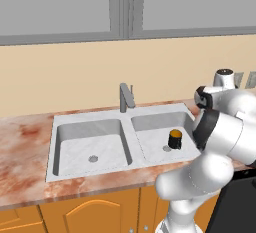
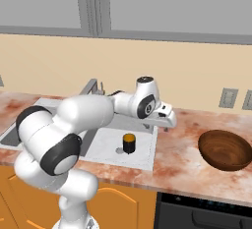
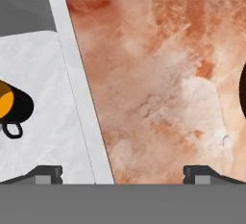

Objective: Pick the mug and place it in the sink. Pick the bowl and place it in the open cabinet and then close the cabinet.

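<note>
- Mug (image 2: 129, 143) is seen standing upright in the sink (image 1: 95, 125), in the basin on the bowl's side, beside the round drain; that half of the task is judged done.
- Bowl (image 2: 225, 149) is seen resting upright on the marbled counter (image 2: 179, 161), well apart from the sink on the side away from the faucet (image 1: 125, 97); it is judged to be the next thing to be picked.
- Gripper (image 3: 123, 174) is held over the counter just beside the sink rim, between the sink and the bowl, with its fingers (image 3: 48, 174) spread fully wide and nothing held between them.
- For a good grasp, 1 finger should be brought inside the bowl wall and 1 outside, so the rim is pinched; the wide body is judged too broad to be spanned whole.
- A level lift is advised, since a rim grip lets a bowl swing.
- Nothing is seen on the counter between the gripper and the bowl.
- 2 wall sockets (image 2: 228, 98) are seen on the wall behind the bowl, far enough back to be no obstacle.
- Where the open cabinet stands cannot be told.
</note>
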